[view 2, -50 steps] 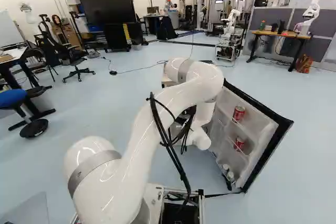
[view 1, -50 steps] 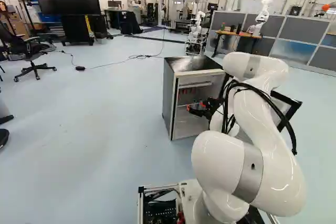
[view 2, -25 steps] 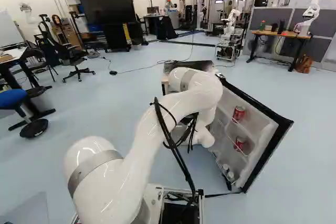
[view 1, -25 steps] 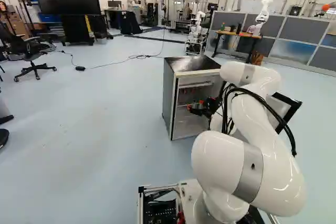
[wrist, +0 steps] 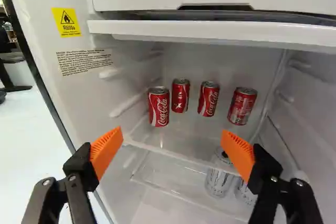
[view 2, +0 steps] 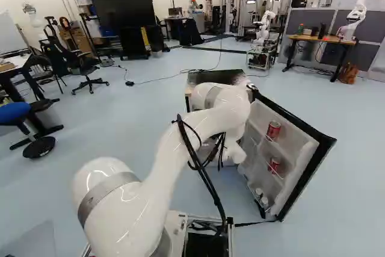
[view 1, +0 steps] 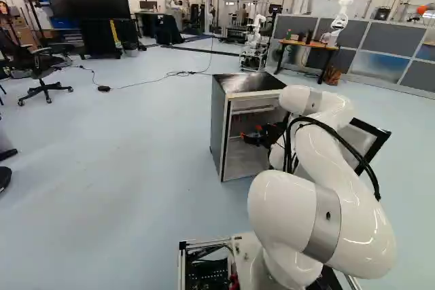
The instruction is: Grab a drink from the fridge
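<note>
In the left base view my gripper (view 1: 257,135) reaches into the opening of the small fridge (view 1: 218,127). The wrist view shows the gripper (wrist: 172,153) open, its orange pads wide apart with nothing between them. Ahead of it, several red cans stand upright on a clear shelf (wrist: 184,149): one can (wrist: 158,107), another (wrist: 180,95), a third (wrist: 208,98) and one more (wrist: 242,106). Two silver cans (wrist: 218,174) stand below that shelf, partly hidden by the right-hand finger. The open door holds red cans (view 2: 274,130) in its racks.
The fridge door (view 2: 304,179) stands swung wide to the arm's right. Inside, a white ledge (wrist: 210,31) runs above the cans, and the side wall (wrist: 58,93) is close beside one finger. Beyond the fridge are another robot (view 1: 254,42) and a desk (view 2: 319,39).
The arm's upper part and wrist have lowered slightly, and the gripper has shifted a little at the fridge opening. The base, fridge and door have stayed where they were.
</note>
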{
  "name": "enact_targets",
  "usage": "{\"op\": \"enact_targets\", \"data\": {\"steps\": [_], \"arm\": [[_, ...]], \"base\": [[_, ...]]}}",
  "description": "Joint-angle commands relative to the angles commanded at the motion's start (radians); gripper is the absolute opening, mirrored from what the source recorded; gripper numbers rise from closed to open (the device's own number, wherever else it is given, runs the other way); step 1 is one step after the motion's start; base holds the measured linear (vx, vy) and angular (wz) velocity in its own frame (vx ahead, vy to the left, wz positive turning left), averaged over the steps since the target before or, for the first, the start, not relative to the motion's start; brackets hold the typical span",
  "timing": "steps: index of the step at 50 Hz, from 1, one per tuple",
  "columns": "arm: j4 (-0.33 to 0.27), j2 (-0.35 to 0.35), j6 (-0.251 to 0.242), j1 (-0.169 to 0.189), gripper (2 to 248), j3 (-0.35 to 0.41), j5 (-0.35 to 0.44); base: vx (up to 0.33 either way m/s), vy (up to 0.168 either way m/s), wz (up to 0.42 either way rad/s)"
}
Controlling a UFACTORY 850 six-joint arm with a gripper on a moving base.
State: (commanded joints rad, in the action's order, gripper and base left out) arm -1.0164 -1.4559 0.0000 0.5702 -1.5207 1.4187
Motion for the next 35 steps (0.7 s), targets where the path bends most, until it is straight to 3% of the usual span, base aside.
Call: {"op": "enact_targets", "data": {"steps": [18,35], "arm": [[0.0,-0.043,0.0,-0.02,247,-0.092,0.0],[0.0,-0.057,0.0,-0.039,247,-0.121,-0.008]], "base": [[0.0,0.0,0.0],[0.0,0.0,0.0]]}}
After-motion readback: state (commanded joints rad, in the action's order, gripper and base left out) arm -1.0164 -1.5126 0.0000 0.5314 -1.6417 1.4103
